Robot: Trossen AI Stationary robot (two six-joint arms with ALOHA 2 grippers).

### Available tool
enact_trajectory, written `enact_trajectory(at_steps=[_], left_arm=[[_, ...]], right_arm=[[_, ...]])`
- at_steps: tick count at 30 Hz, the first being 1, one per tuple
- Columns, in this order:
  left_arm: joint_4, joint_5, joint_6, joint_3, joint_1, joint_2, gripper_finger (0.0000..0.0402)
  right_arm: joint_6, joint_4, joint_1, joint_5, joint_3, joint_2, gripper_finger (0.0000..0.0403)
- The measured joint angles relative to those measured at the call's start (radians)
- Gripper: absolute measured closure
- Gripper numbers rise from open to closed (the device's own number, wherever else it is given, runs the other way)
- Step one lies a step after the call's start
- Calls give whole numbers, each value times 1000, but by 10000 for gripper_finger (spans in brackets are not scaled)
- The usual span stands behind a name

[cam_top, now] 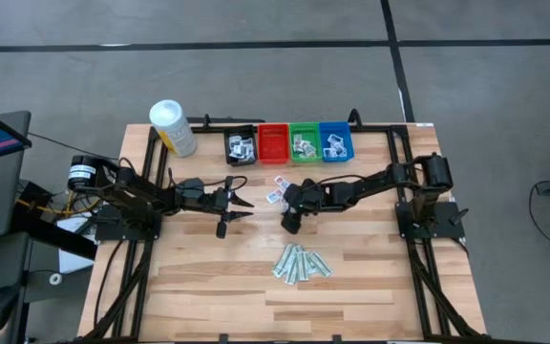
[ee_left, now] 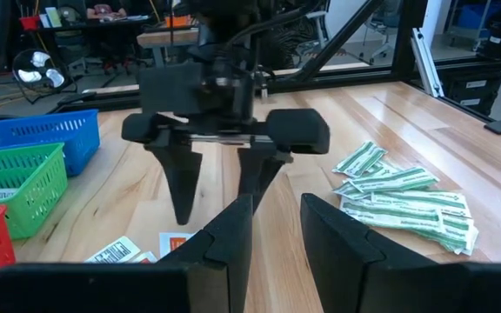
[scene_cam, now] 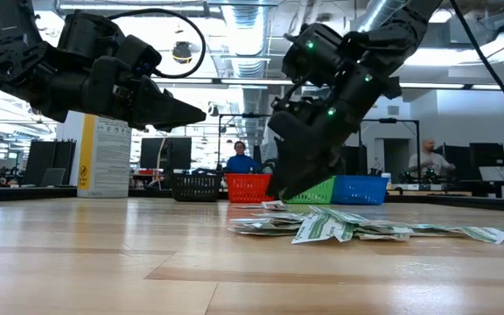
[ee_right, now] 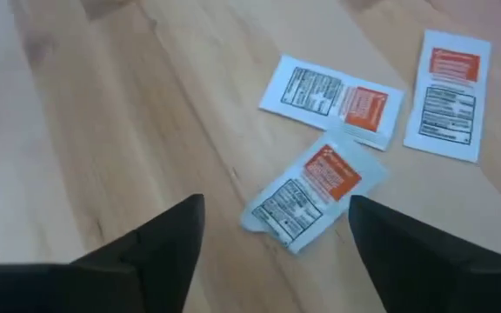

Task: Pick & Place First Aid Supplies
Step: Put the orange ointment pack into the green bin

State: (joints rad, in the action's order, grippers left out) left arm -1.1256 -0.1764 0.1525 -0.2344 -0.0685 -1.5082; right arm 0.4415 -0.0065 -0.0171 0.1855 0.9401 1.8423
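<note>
Packets (ee_right: 316, 189) of first aid supplies, white with orange print, lie flat on the bench (cam_top: 208, 277) toward its far edge, just in front of the red bin (cam_top: 273, 142). The right pincer (ee_right: 272, 230) hangs directly over them, fingers spread wide and empty, straddling the nearest packet, whose long axis runs slantwise between the fingertips. The left pincer (cam_top: 240, 204) waits nearby, partly parted, holding nothing. Green strips (cam_top: 302, 262) lie near the bench's middle.
</note>
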Motion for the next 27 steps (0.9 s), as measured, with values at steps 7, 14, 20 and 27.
enact_trajectory(at_steps=[7,14,20,27], left_arm=[[0,0,0,0,0,0,300],[0,0,0,0,0,0,300],[0,0,0,0,0,0,300],[0,0,0,0,0,0,300]], right_arm=[[36,14,19,34,1,21,116],[19,46,20,81,5,113,116],[18,30,25,127,7,137,117],[8,22,25,141,5,129,124]])
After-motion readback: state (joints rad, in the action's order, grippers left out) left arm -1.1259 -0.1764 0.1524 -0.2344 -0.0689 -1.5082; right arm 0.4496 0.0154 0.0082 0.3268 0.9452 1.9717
